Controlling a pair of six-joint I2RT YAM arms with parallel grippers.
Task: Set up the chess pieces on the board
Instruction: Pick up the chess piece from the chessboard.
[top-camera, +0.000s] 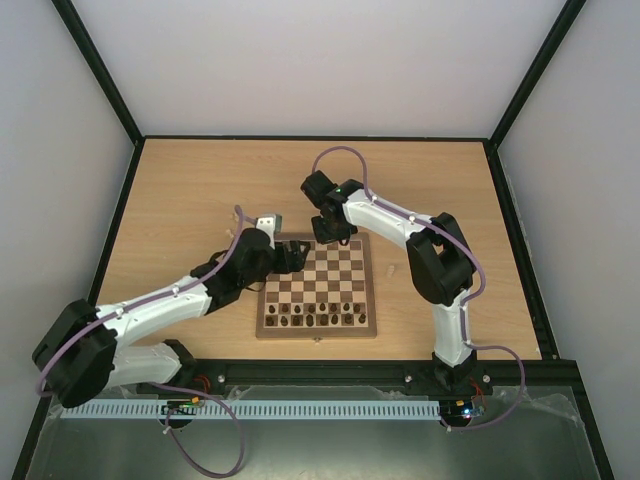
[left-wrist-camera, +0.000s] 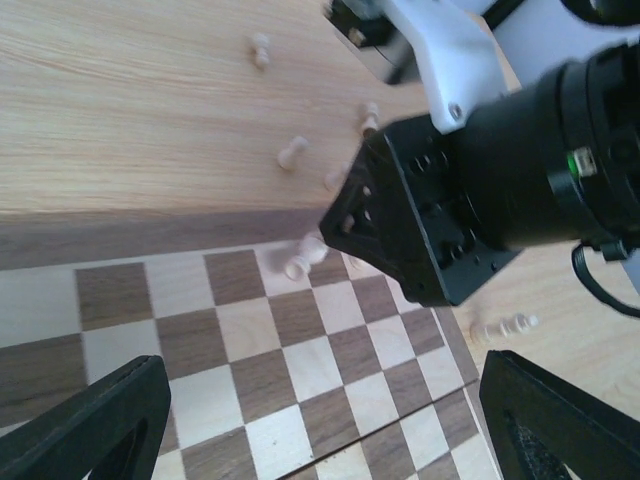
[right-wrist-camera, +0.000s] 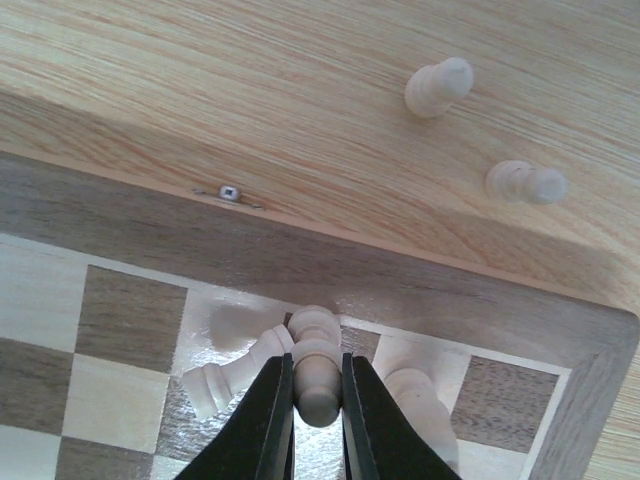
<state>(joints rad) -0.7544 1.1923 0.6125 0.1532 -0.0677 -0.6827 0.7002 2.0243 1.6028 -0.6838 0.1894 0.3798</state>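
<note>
Where the right gripper (right-wrist-camera: 318, 372) sits, at the far rim of the board (right-wrist-camera: 120, 215), its fingers are pinched tight on one cream chess piece (right-wrist-camera: 314, 328). Two more cream pieces crowd it on the board: one toppled (right-wrist-camera: 225, 382), one just beside (right-wrist-camera: 415, 395). Others lie loose on the tabletop (right-wrist-camera: 200, 80) toward its far edge (right-wrist-camera: 438, 88) (right-wrist-camera: 525, 183). The left gripper (left-wrist-camera: 325, 400) is spread wide, holding nothing, over the board's far-left corner. The board lies mid-table, nearer the near edge; dark pieces (top-camera: 320, 316) line its near rows.
</note>
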